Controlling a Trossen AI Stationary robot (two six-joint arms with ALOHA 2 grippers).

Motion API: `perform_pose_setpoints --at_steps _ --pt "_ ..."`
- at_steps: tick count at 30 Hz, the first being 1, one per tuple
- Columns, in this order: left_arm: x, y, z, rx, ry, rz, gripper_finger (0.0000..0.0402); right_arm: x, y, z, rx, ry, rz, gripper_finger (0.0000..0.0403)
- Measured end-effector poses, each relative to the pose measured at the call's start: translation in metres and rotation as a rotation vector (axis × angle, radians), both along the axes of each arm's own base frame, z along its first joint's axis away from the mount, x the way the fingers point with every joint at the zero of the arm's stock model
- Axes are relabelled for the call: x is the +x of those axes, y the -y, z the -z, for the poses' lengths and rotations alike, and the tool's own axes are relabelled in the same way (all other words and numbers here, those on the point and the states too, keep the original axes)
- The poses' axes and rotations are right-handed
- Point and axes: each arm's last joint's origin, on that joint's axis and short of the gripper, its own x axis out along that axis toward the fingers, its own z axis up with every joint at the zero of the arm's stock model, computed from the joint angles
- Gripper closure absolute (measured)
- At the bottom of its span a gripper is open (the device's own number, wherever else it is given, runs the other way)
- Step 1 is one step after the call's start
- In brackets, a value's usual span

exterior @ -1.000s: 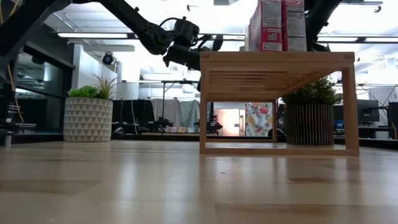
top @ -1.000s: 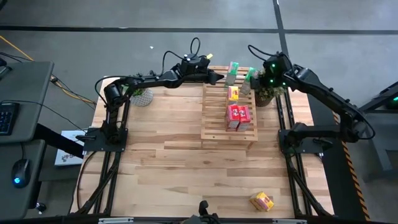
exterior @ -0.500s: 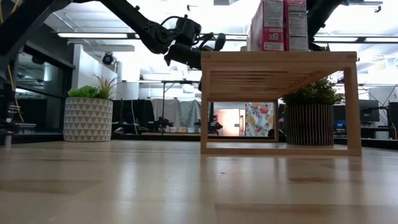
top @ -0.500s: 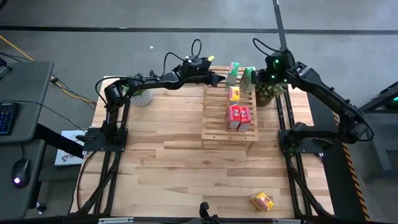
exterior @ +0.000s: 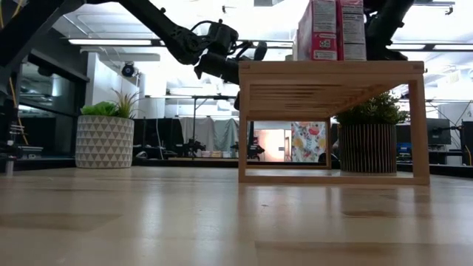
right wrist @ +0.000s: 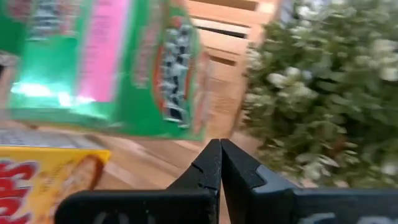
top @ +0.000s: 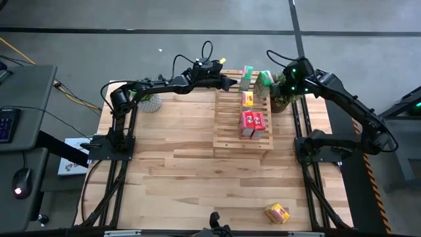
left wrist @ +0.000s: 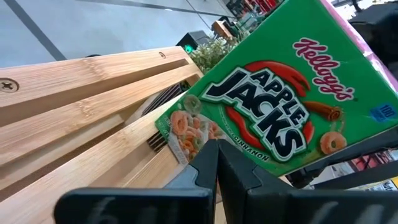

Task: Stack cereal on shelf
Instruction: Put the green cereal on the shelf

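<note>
Look at the high view. The shelf (top: 242,120) sits in the upper middle of the frame, on the wooden table (top: 171,171). Its far edge is close to the table's far edge, so you have little room up there. You have lots of open table in the lower half of the frame.

Two red boxes (top: 251,123) stand side by side on the middle of the shelf. A yellow box (top: 247,99) stands above them in the frame. Two green boxes are at the shelf's far edge: one (top: 247,74) near the left gripper (top: 229,82), the other (top: 264,81) near the right gripper (top: 281,82). A second yellow box (top: 277,212) lies alone near the lower right of the frame, well apart from the shelf.

The left gripper is just beside the shelf's upper left corner. The right gripper is at the upper right corner, above a potted plant (top: 284,100). Another potted plant (top: 149,102) sits at the upper left of the table.

The left wrist view shows you what the high view cannot: the green box (left wrist: 273,102) up close, tilted, and that arm's fingers (left wrist: 208,171) pressed together with nothing between them. The right wrist view shows its fingers (right wrist: 214,171) pressed together too, with a green box (right wrist: 118,62) and a yellow box (right wrist: 43,180) beyond.

The low view shows the open room under the shelf (exterior: 331,122) and the red boxes (exterior: 330,29) on top.
</note>
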Motion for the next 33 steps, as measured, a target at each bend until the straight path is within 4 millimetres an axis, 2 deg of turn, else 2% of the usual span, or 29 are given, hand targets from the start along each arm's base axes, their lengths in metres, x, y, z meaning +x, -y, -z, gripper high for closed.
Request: perform_pose_setpoints --at_steps 16,26,33 --pt "0.002 0.003 0.0 0.002 -0.001 0.0 0.0402 0.012 0.002 -0.008 -0.037 0.14 0.024 0.0403" --pt "0.006 0.011 0.0 0.006 -0.003 0.018 0.0402 0.025 0.015 -0.005 -0.067 0.178 0.03 0.0403" --pt "0.006 0.01 0.0 0.0 -0.001 0.021 0.0402 0.014 0.009 -0.013 -0.11 0.18 0.028 0.0403"
